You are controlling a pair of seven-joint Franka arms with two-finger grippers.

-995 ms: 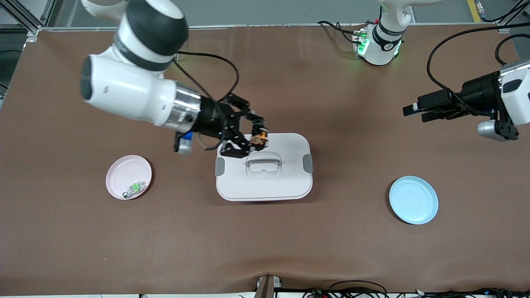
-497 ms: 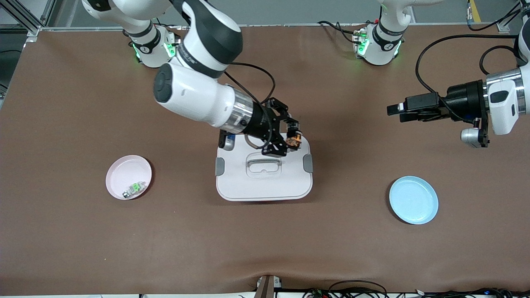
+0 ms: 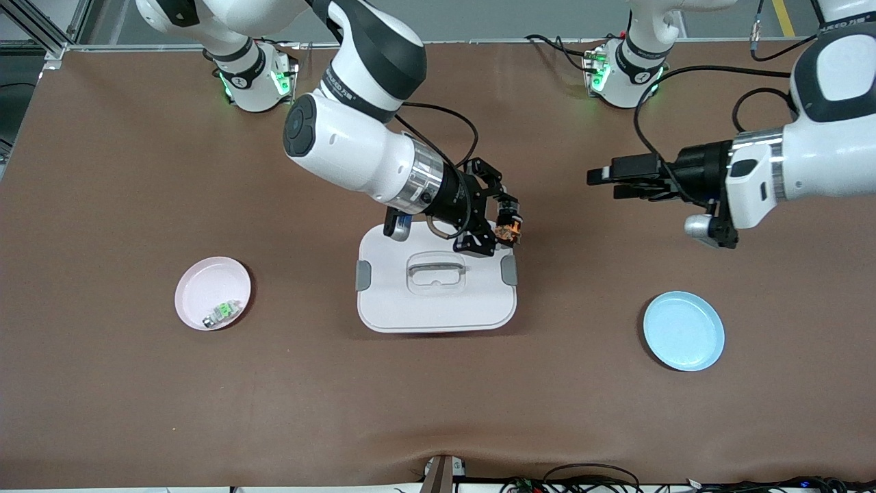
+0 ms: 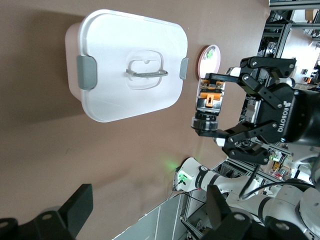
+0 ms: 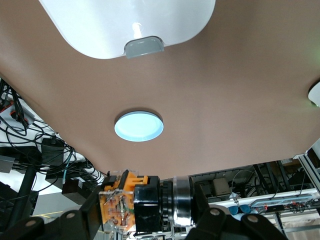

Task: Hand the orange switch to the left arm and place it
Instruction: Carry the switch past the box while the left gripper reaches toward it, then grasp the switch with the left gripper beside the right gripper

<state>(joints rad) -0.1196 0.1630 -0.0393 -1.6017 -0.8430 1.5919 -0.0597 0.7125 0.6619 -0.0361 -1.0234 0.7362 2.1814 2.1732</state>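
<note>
Your right tool (image 3: 505,226) is gripping the orange switch (image 3: 508,231), now carried over the box (image 3: 436,301) corner toward the left arm's end. Your left tool (image 3: 602,183), fingers wide, is closing in; handover looks near.

"ROBOTIQ" on right hand (image 4: 207,107)

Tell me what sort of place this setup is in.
Most likely a robotics lab or test bench: two white arms bolted to a brown-covered table, aluminium framing and loose cables around it, and staged props such as a white box.
</note>
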